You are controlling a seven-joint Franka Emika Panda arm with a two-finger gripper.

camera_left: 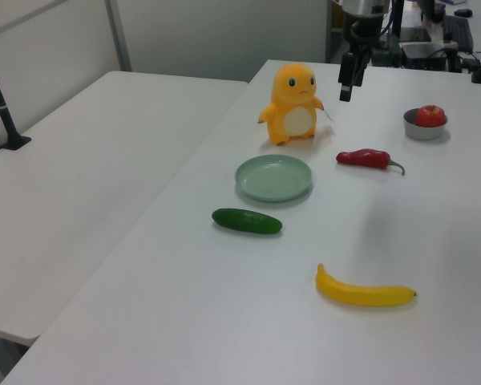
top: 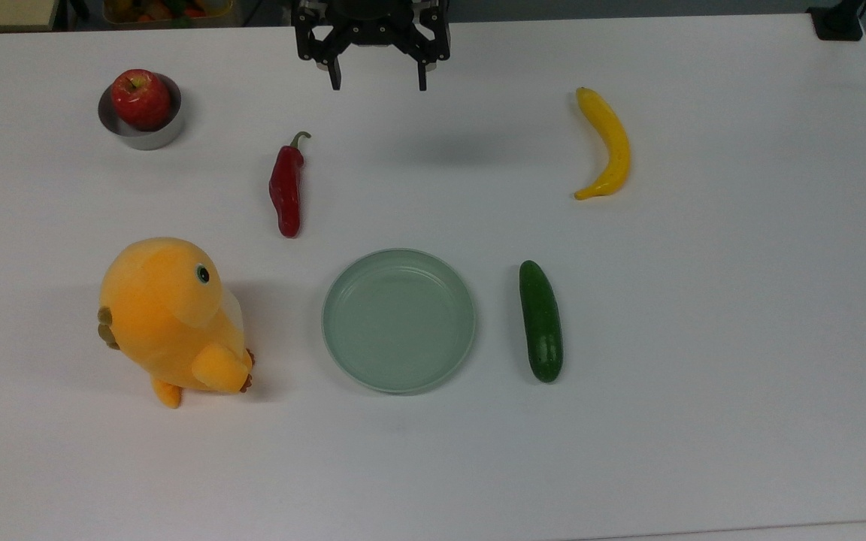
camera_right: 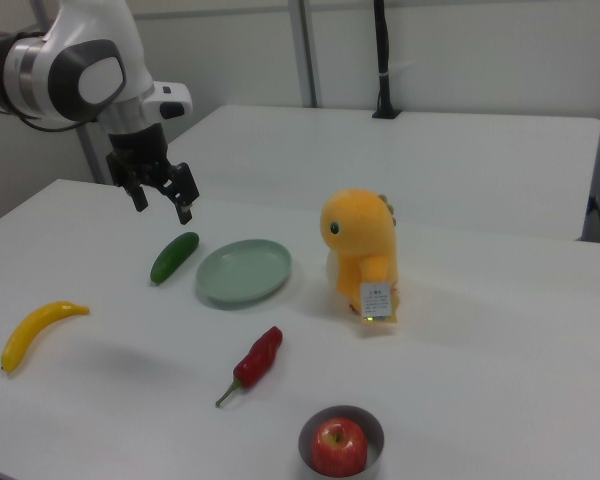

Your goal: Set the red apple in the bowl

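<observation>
Already home, the red apple [top: 140, 98] sits in the small grey bowl [top: 137, 134] near the top view's upper left corner of the white worktop [top: 704, 300], filling most of its width, so the steep sides keep it from rolling. Well apart from it, the claw [top: 379, 75] hangs above the worktop's far edge with its fingers spread wide and nothing between them, which suggests the job is done and the arm is clear of the fruit. Laid out singly across the worktop are a red chili pepper [top: 286, 186], a banana [top: 608, 144], a cucumber [top: 540, 321] and a shallow pale green dish [top: 398, 321], each with free space around it, seemingly as decoys for the pick. An orange plush toy [camera_right: 363, 250] stands upright beside the dish
</observation>
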